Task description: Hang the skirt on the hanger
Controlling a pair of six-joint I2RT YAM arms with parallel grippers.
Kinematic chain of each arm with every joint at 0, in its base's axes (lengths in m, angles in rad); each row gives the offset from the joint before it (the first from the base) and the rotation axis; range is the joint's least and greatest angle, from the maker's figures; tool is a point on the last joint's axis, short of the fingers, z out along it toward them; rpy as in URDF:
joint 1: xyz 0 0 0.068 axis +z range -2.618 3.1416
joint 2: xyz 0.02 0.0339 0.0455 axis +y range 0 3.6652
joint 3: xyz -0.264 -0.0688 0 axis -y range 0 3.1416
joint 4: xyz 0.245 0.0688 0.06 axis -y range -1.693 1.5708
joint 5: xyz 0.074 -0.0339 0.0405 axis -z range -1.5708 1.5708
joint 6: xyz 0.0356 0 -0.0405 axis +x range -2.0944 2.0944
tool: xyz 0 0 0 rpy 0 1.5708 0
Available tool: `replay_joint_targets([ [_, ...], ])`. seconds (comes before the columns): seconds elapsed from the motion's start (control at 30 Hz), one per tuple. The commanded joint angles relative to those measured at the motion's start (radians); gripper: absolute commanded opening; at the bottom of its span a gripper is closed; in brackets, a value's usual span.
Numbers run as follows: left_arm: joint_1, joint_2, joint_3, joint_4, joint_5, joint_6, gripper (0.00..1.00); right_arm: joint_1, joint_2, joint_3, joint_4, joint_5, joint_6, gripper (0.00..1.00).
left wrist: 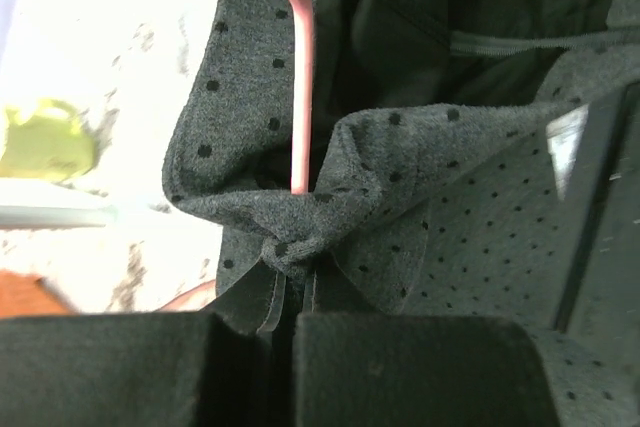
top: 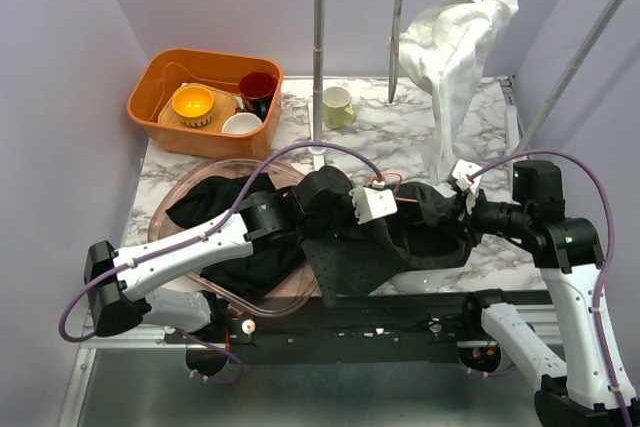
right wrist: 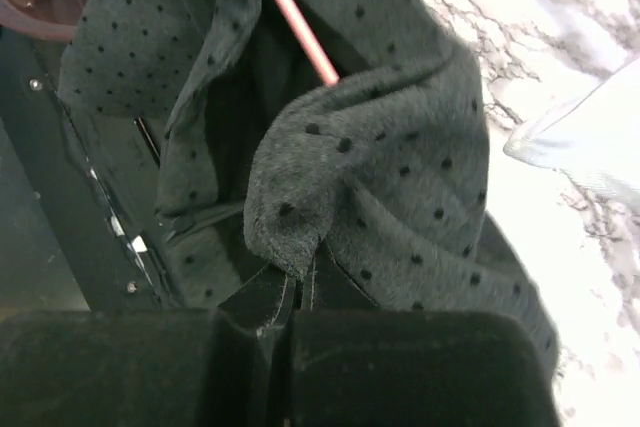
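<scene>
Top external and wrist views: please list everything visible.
skirt: 1, dark dotted, between grippers
pink hanger: 1, pink, in skirt folds
clothes rack: 1, silver, rear right
grey hanger: 1, grey, on rack
white garment: 1, white, on rack
orange bin: 1, orange, rear left
yellow bowl: 1, yellow, in bin
white bowl: 1, white, in bin
cup: 1, dark red, in bin
mug: 1, yellow-green, beside rack pole
clear tub: 1, pinkish, front left
table: 1, white marble, underneath
left gripper: 1, black, shut on skirt
right gripper: 1, black, shut on skirt
</scene>
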Motion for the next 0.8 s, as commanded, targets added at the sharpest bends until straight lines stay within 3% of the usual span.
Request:
replay_joint_targets([
  [0.0,-0.002,0.058,0.053,0.125,0.149,-0.066,0.00,0.010,-0.018,0.152,0.008,-0.059,0.012,0.01],
  [0.13,-0.002,0.123,0.064,0.135,0.183,-0.068,0.00,0.011,0.012,0.332,0.064,-0.054,0.115,0.01],
  [0.23,-0.002,0.148,0.051,0.146,0.183,-0.066,0.00,0.010,0.022,0.374,0.064,-0.065,0.141,0.01],
  [0.53,-0.001,0.097,0.041,0.242,0.157,-0.068,0.00,0.013,0.005,0.064,-0.126,-0.156,-0.090,0.04],
  [0.63,-0.002,0.085,0.053,0.278,0.161,-0.065,0.00,0.017,0.008,0.021,-0.166,-0.139,-0.141,0.13],
  [0.67,-0.002,0.080,0.051,0.289,0.163,-0.053,0.00,0.019,0.019,0.031,-0.185,-0.133,-0.187,0.22],
  [0.73,-0.004,0.074,0.044,0.322,0.183,-0.033,0.00,0.019,0.020,0.059,-0.182,-0.084,-0.190,0.29],
  [0.77,-0.002,0.069,0.038,0.330,0.184,-0.021,0.00,0.017,0.022,0.074,-0.186,-0.064,-0.199,0.39],
])
